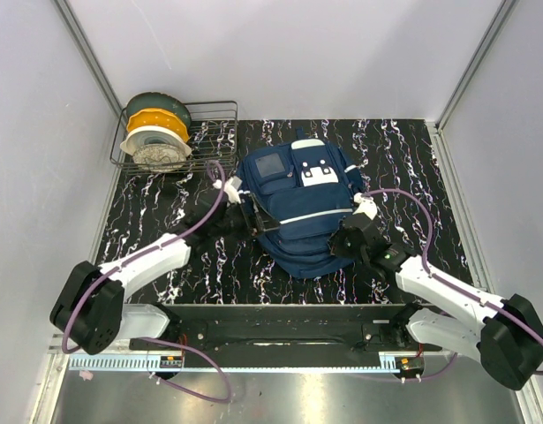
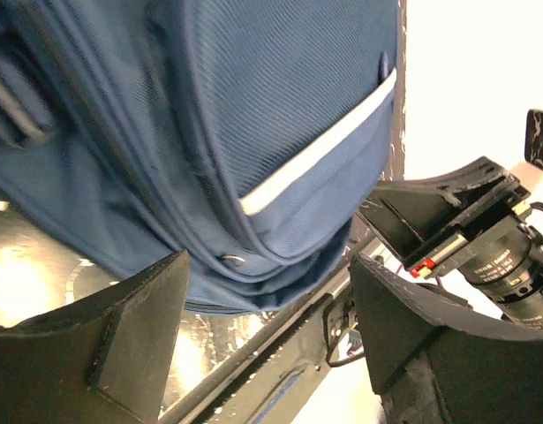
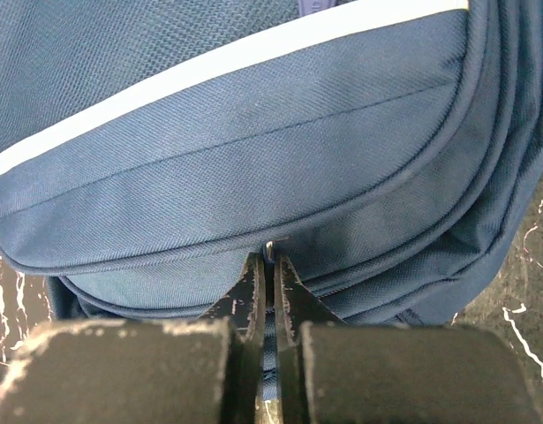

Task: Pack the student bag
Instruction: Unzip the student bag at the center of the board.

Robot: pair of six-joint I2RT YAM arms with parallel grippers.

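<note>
The student bag (image 1: 299, 208) is a navy backpack with white stripes, white patches and a grey square patch. It lies flat in the middle of the black marbled table. My left gripper (image 1: 251, 217) is at the bag's left edge; in the left wrist view it (image 2: 267, 305) is open and empty, with the bag's lower corner (image 2: 253, 159) just beyond its fingers. My right gripper (image 1: 343, 237) is at the bag's right lower edge. In the right wrist view it (image 3: 269, 265) is shut on a small metal zipper pull (image 3: 269, 250) at a seam of the bag (image 3: 253, 132).
A wire rack (image 1: 220, 113) holding yellow, white and dark plates and bowls stands at the back left. Grey walls close in the table on three sides. A black rail (image 1: 280, 322) runs along the near edge. The right arm's camera (image 2: 492, 252) shows in the left wrist view.
</note>
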